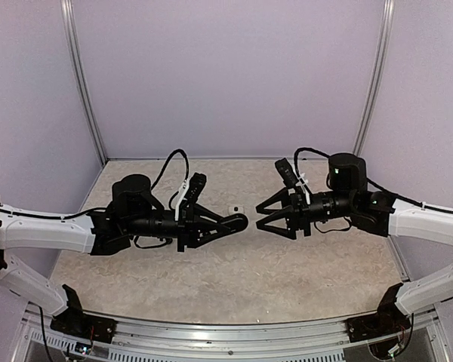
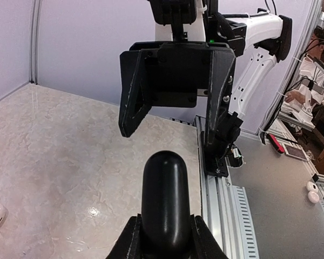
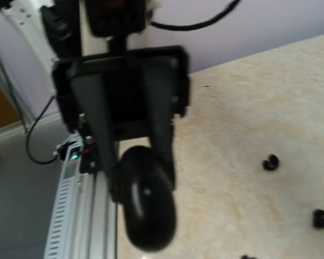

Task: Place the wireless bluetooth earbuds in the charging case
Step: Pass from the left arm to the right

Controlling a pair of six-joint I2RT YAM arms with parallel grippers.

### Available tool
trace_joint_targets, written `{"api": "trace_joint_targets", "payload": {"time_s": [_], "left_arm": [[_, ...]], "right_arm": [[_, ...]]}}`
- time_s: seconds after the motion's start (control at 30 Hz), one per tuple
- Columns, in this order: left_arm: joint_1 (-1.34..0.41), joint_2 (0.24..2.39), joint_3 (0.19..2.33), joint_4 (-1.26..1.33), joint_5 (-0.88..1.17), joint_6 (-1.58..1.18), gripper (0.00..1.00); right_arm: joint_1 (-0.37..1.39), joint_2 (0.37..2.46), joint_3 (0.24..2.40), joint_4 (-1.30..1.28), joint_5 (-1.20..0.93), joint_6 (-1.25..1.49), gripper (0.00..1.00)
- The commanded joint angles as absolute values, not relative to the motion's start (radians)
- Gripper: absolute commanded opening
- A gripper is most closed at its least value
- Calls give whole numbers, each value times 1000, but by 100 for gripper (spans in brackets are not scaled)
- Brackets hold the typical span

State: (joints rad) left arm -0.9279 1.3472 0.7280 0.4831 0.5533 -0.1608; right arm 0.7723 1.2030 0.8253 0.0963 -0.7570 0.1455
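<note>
Left claw (image 2: 166,240) is clamped on the black charging case (image 2: 166,194), whose rounded end pokes out toward the right claw (image 1: 260,216). The right claw is spread wide with nothing in it, just short of the case. One earbud (image 3: 270,162) and another earbud (image 3: 320,218) lie loose on the desk (image 3: 259,97), apart from each other. A dark speck at the right wrist view's bottom edge is cut off, can't tell what.

Black case (image 2: 166,202) clamped; earbuds (image 3: 270,162) apparently lying loose.
</note>
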Motion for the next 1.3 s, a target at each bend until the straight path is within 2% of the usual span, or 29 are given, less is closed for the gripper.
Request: {"api": "trace_joint_targets", "payload": {"time_s": [0.0, 0.53, 0.73, 1.0, 1.27], "left_arm": [[-923, 1330, 724, 542, 601, -186, 4], [-938, 1343, 719, 608, 613, -186, 4], [-945, 1355, 725, 618, 610, -184, 4], [-951, 1364, 721, 643, 598, -187, 4], [-953, 1363, 712, 669, 589, -191, 3]], "right_arm": [[815, 1241, 822, 184, -804, 165, 60], [871, 1332, 856, 307, -827, 171, 49], [877, 1340, 858, 340, -834, 175, 45], [880, 1345, 844, 393, -845, 202, 35], [881, 1345, 822, 437, -848, 228, 31]]}}
